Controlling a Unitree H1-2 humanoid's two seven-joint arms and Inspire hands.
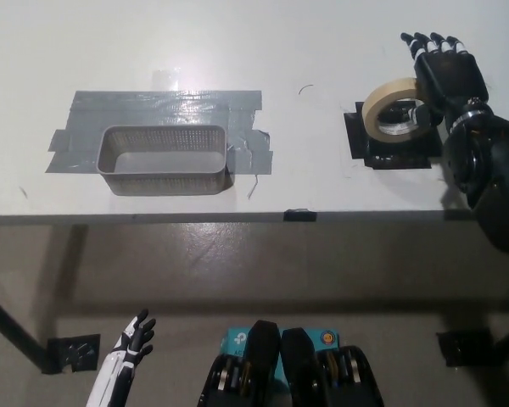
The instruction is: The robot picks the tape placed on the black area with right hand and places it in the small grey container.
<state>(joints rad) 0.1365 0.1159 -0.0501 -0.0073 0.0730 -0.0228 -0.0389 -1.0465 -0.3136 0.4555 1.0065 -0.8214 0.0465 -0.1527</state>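
The roll of tape [396, 111] sits on the black area [392, 142], a patch of dark material fixed to the white table [322, 51]. The roll appears tilted, with its far-right rim raised toward the hand. The right hand [448, 72] is at the right side of the roll and touches or nearly touches its outer rim. The fingers [430, 40] are extended and spread past the far side of the roll; a thumb-like part appears to reach into the core opening. No closed hold on the roll can be confirmed, so the hand reads as open.

Handling, as a judgement: the roll is a light, rigid ring of cream masking-type tape. The outer paper face offers fair friction, and the core resists moderate squeeze. Grip across the ring wall, one contact inside the core and the others on the outer face. A light roll can slide or tip on the patch if pushed from one side only.

The small grey container [163, 159] stands well to the left of the roll, on a patch of grey tape [165, 106], and holds nothing visible. The left hand [136, 337] rests below the table edge, in front of the container's left part, fingers apart and empty.

No writing on the roll or container can be read.
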